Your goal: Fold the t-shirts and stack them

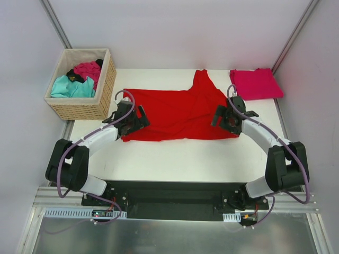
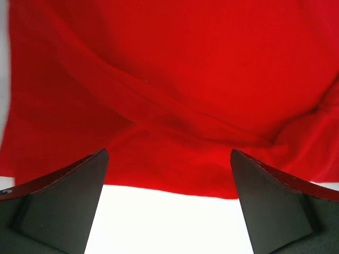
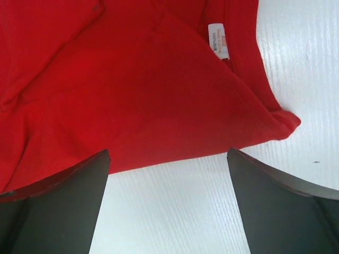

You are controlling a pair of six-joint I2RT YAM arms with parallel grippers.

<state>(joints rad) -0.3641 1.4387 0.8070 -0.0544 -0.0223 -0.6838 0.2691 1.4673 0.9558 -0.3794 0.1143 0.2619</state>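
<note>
One red t-shirt (image 1: 175, 114), lengthwise left-to-right

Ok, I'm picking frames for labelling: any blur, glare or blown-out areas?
Top external: sharp, evenly lit, red t-shirt crisp. Left wrist: cloth soft, table strip between the fingers blown out white. Right wrist: table grain clear, the shirt's label visible but unreadable.

Spread shirt (image 1: 175, 114): we see plain bright red.
Tag (image 3: 218, 40): we see white with tiny print.
Folded shirt (image 1: 256, 83): we see plain pinkish crimson.
Basket (image 1: 85, 110): we see tan weave, pale lining.
In basket: we see a teal shirt (image 1: 71, 88), a magenta shirt (image 1: 88, 69), a black shirt (image 1: 73, 75).
Table (image 1: 175, 159): we see white, finely ribbed.
Fingers (image 2: 63, 201): we see matte black.
</note>
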